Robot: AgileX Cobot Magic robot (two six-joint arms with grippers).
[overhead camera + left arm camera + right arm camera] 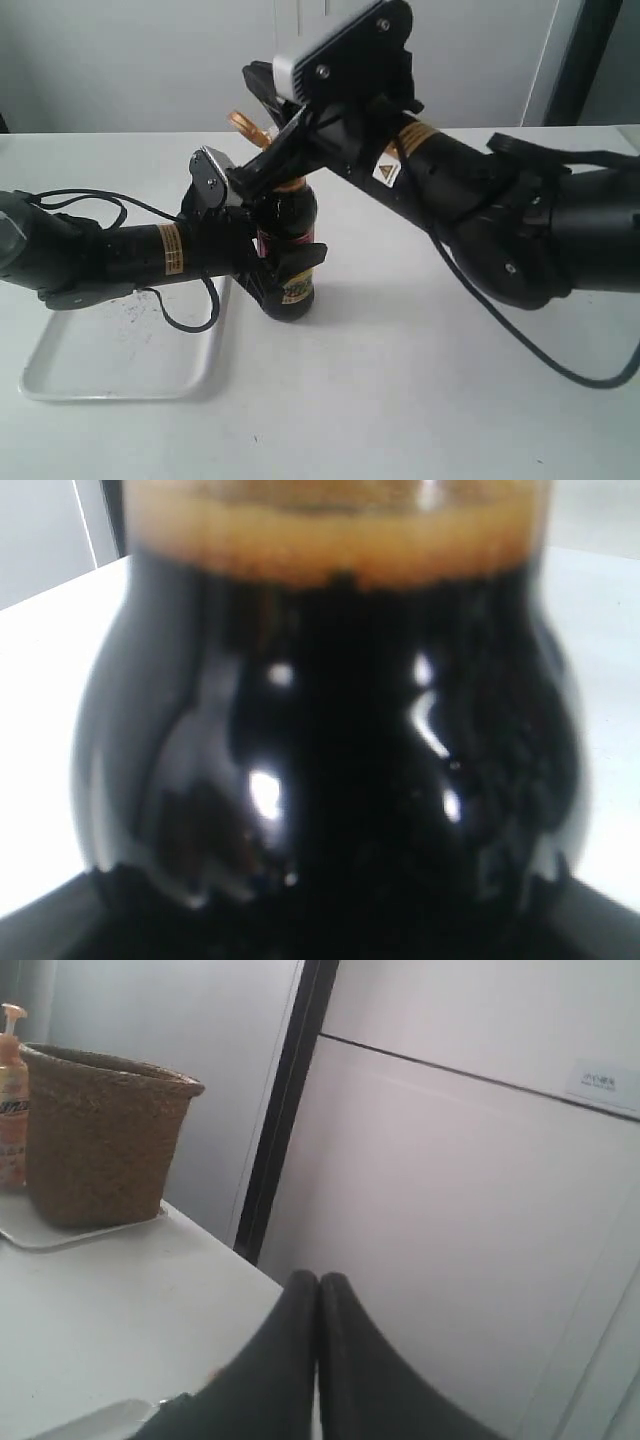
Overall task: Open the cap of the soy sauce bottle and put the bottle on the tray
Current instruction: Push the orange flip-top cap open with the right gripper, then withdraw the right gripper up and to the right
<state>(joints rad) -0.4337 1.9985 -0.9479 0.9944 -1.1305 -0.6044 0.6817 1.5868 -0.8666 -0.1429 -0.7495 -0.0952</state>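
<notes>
The soy sauce bottle [292, 250] stands upright on the white table, just right of the tray [120, 355]. My left gripper [268, 265] is shut on the bottle's body. The dark glass [330, 760] fills the left wrist view between the fingers. The orange-brown cap lid [243, 124] sticks up to the left above the neck, apparently flipped open. The spout is hidden behind the right arm. My right gripper [258, 80] hovers over the bottle top, pointing up and away. Its fingers [300, 1310] are pressed together with nothing between them.
In the right wrist view a woven basket [100, 1140] and an orange pump bottle [12, 1090] stand on a second white tray [60, 1235] at the table's far side. A black cable [540, 350] trails from the right arm.
</notes>
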